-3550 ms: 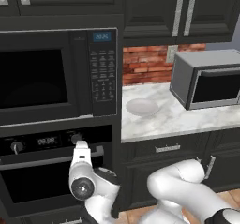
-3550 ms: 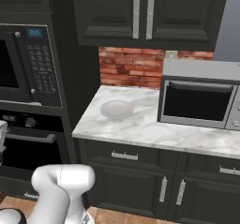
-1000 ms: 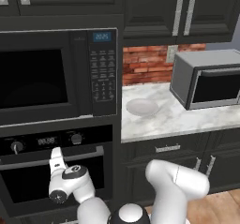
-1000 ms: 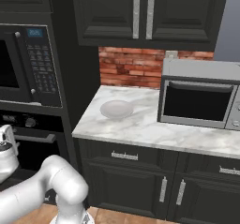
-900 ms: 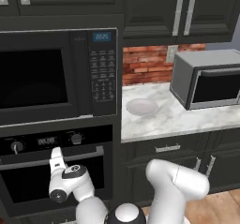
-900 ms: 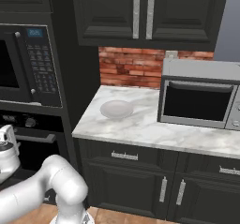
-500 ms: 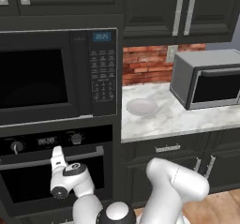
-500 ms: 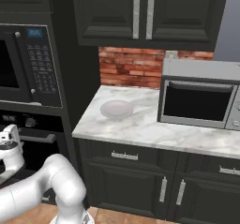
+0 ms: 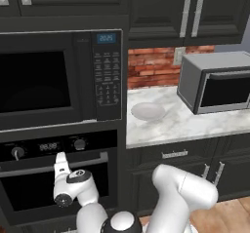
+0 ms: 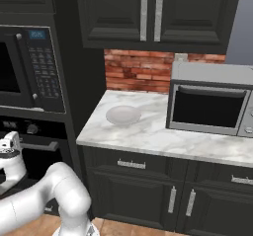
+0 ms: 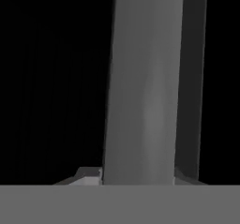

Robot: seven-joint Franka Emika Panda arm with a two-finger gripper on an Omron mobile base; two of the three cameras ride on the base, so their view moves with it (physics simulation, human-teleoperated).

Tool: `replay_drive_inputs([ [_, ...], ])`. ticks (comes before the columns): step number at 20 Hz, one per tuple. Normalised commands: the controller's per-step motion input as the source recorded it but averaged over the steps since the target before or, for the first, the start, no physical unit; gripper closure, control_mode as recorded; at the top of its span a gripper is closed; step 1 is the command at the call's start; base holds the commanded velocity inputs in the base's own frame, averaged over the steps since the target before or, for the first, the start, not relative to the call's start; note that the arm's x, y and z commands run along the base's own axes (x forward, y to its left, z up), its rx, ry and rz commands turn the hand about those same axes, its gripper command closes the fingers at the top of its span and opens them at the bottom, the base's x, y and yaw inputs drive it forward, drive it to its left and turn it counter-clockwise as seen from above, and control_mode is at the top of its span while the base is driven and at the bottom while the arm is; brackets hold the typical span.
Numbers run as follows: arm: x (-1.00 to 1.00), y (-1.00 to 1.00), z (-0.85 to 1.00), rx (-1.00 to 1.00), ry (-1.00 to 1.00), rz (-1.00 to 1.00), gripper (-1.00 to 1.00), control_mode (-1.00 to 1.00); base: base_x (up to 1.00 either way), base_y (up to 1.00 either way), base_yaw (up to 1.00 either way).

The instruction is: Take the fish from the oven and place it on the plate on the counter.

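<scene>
1. Where the white arm rises at the bottom of both base views, it bends toward the oven [image 9: 58, 178], whose door is shut.
2. At the end of the arm, the hand [image 9: 61, 160] sits right at the oven's long silver handle [image 9: 29, 168], pointing up and toward the door. From the right base view the hand [image 10: 11, 142] shows at the left edge, just beside the handle's end.
3. Seen from the hand view, the silver handle [image 11: 143, 87] runs as a broad grey bar from top to bottom against black, very close. Whether the fingers are apart or together cannot be told.
4. Above the handle, the oven's control strip carries two knobs and a small display [image 9: 49, 146].
5. Above the oven sits a black keypad microwave [image 9: 58, 78], its door shut.
6. To the right, the marble tabletop [image 9: 190, 125] lies over dark cabinets with silver handles.
7. On that tabletop the plate [image 9: 148, 111] rests near the left end, a pale round dish, also seen in the right base view [image 10: 123, 115].
8. Well apart to the plate's right stands a grey box microwave [image 9: 215, 81], before a brick wall [image 9: 151, 68].
9. Behind the shut oven door, the fish cannot be seen.
</scene>
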Motion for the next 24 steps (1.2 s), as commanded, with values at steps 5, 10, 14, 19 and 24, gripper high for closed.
replay_drive_inputs([
  [5, -0.81, 0.37, -0.10, 0.00, 0.46, 0.03, 1.00, -1.00, 0.00, 0.00, 0.00],
  [10, -1.00, 0.10, -0.39, -0.01, 0.61, 0.14, 1.00, -1.00, 0.00, 0.00, 0.00],
  [14, -1.00, 0.25, -0.77, -0.03, 0.58, 0.10, 1.00, -1.00, 0.00, 0.00, 0.00],
  [19, -1.00, 0.28, -0.59, -0.06, 0.57, 0.08, 1.00, -1.00, 0.00, 0.00, 0.00],
  [24, -1.00, 0.28, -0.62, -0.09, 0.48, 0.09, 1.00, -1.00, 0.00, 0.00, 0.00],
])
